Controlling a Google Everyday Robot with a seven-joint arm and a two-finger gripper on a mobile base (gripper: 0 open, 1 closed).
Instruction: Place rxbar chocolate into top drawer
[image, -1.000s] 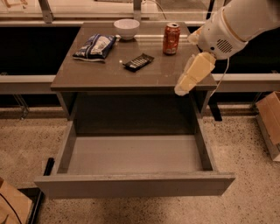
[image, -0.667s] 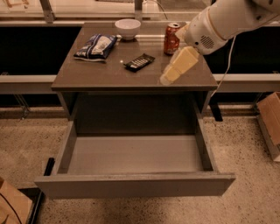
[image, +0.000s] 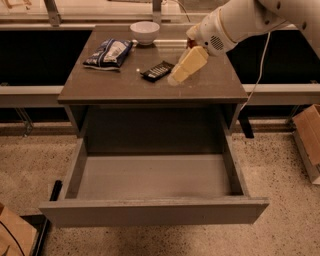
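The rxbar chocolate (image: 157, 70), a small flat black bar with pale print, lies on the brown cabinet top (image: 125, 87) near its middle. The top drawer (image: 150, 212) is pulled fully out below, grey and empty inside. My gripper (image: 176, 76) reaches in from the upper right on the white arm; its cream-coloured fingers (image: 189, 64) point down and left, their tips just right of the bar and well above the cabinet top. Nothing is held in it.
A blue-and-white crinkled bag (image: 108, 53) lies at the back left of the top. A white bowl (image: 145, 32) stands at the back. A red can (image: 191, 43) is mostly hidden behind my arm. A cardboard box (image: 307, 135) stands on the floor at right.
My gripper has moved left and farther back across the cabinet top, from the right front edge to just beside the bar. The bar, bag and bowl have not moved.
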